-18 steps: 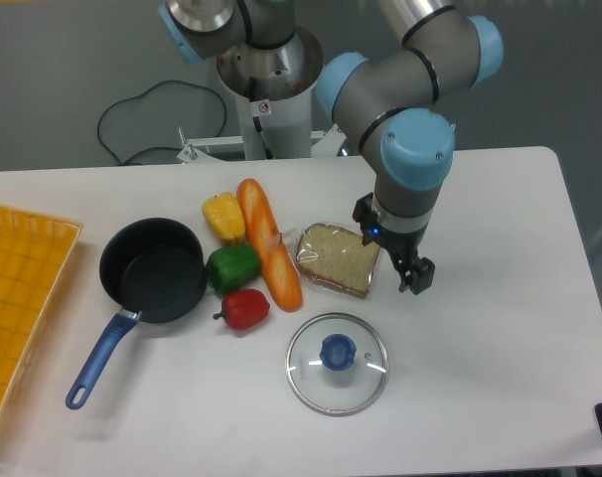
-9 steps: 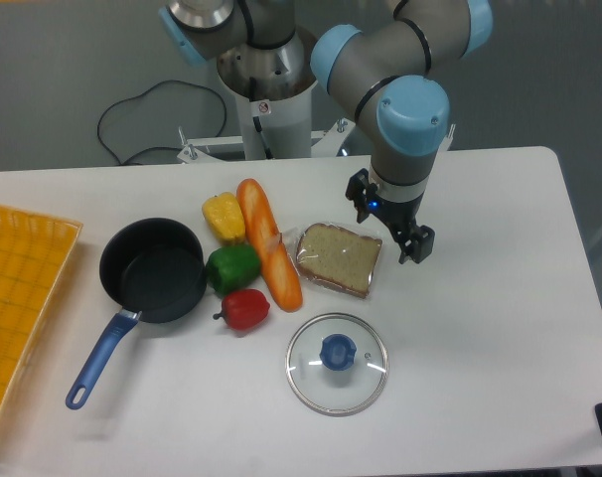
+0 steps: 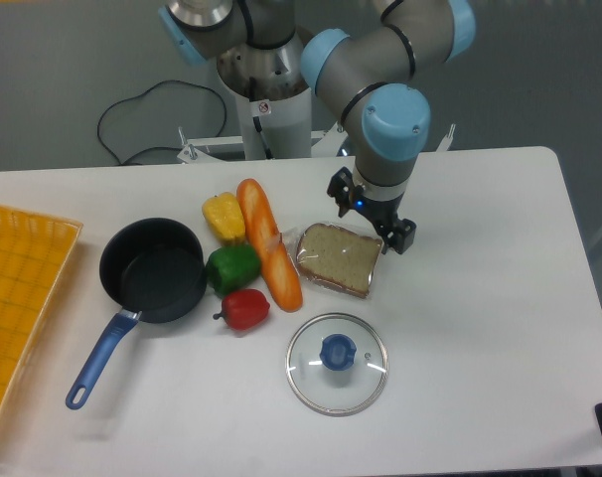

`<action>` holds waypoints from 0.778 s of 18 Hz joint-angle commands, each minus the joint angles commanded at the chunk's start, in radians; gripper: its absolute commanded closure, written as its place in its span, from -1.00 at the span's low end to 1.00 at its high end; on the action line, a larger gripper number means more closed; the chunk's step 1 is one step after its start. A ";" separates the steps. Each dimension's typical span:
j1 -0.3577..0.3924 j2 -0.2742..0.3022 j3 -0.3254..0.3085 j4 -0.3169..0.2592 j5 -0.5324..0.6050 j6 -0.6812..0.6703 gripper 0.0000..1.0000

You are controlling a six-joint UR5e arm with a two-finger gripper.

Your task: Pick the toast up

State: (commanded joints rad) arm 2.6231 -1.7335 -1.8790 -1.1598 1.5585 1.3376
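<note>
The toast [image 3: 338, 259] is a squarish tan-brown slice in shiny clear wrap, lying flat on the white table [image 3: 480, 328] just right of the orange baguette. My gripper [image 3: 373, 214] hangs over the toast's upper right corner, its two black fingers spread apart, one at upper left and one at lower right [image 3: 401, 237]. It holds nothing and stands open above the slice.
An orange baguette [image 3: 268, 241], yellow pepper [image 3: 224, 216], green pepper [image 3: 231, 268] and red pepper [image 3: 245, 309] lie left of the toast. A black pan with a blue handle [image 3: 152, 271] is further left. A glass lid [image 3: 337, 363] lies in front. A yellow basket [image 3: 18, 298] sits at the left edge.
My gripper has moved left and toward the back, from beside the toast's right edge to over its upper right corner. The toast has not moved.
</note>
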 joint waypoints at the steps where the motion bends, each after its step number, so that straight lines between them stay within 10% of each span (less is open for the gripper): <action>1: -0.005 0.005 -0.015 0.014 0.000 0.000 -1.00; 14: -0.141 0.081 -0.193 0.204 -0.002 -0.034 -0.95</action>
State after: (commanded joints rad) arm 2.4821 -1.6521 -2.0723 -0.9558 1.5570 1.3039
